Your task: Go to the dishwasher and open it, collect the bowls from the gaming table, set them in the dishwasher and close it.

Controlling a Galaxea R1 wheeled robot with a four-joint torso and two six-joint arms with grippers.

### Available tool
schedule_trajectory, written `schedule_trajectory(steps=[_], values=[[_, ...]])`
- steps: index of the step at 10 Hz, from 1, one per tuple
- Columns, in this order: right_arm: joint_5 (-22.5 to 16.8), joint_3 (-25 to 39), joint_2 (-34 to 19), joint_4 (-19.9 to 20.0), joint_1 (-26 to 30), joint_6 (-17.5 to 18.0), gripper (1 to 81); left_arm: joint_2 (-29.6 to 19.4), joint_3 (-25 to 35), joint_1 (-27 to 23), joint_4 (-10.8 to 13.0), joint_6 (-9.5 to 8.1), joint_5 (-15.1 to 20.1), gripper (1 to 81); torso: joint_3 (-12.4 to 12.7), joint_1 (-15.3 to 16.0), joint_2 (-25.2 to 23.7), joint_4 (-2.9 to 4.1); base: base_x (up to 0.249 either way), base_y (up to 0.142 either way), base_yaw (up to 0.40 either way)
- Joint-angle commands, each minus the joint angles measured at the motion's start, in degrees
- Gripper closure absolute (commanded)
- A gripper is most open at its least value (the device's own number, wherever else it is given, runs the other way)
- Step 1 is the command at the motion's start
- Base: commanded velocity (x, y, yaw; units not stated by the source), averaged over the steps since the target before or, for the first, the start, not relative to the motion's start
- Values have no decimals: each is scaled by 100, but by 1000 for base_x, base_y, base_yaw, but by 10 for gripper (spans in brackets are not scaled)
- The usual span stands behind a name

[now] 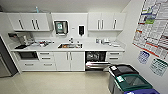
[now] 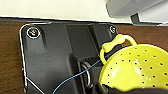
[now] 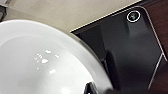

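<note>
The dishwasher (image 1: 95,59) is being shown open in the head view, well apart from the robot across the pale floor (image 1: 55,83). Its steel door is being held lowered and its dark racks are being exposed. It is being seen under the white counter (image 1: 95,46), just right of the sink (image 1: 70,45), between a pair of white cabinet doors (image 1: 69,60) and a stack of drawers (image 1: 114,56).

A yellow perforated bowl (image 2: 138,68) with a looped handle is being shown large and close in the left wrist view, in front of the robot's own dark plate. A thin blue cord (image 2: 75,76) is being seen running under its rim. Whether the left pincer is closed on this bowl, or how far it is open, cannot be told.

A glossy white bowl (image 3: 42,62) is being shown just as close in the right wrist view, with its hollow turned toward the camera. Whether the right pincer has hold of it cannot be told either.

Farther out in the head view, white wall cabinets (image 1: 30,22) are being seen above the counter, with a towel dispenser (image 1: 61,27) and a small dark dispenser (image 1: 81,30) between them. Lidded bins are being shown near the right wall, 1 black-topped, 1 green-topped and 1 blue-topped, below printed posters (image 1: 152,27).
</note>
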Motion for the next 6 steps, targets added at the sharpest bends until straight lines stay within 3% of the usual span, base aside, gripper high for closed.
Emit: schedule_trajectory(steps=[1, 6], values=[[-35, 178, -106, -129, 276, -14, 811, -129, 43, -285, -12, -7, 92, 811, 0, 0, 0, -2, 153, 0, 0], [-35, 161, -80, -129, 276, -14, 811, -129, 43, -285, -12, -7, 92, 811, 0, 2, 2, -2, 135, 0, 0]])
